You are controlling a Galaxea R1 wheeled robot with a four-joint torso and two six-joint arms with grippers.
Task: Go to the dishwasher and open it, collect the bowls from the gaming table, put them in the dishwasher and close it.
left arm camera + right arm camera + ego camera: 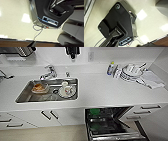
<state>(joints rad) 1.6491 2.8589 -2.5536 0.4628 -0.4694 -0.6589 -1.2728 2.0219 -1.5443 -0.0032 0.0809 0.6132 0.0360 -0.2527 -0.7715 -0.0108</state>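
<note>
The dishwasher [112, 124] stands open at lower right, a green bowl [94, 111] racked inside (gripper states cannot be told); its lowered door could be struck in passing.

No writing, brand, number or sign can be read anywhere. The bottle [110, 68] near the back edge of the counter [100, 89] carries a label, but its print is too blurred to make out. The plate [67, 91] in the sink [25, 95] bears a coloured pattern, not legible as text.
</note>
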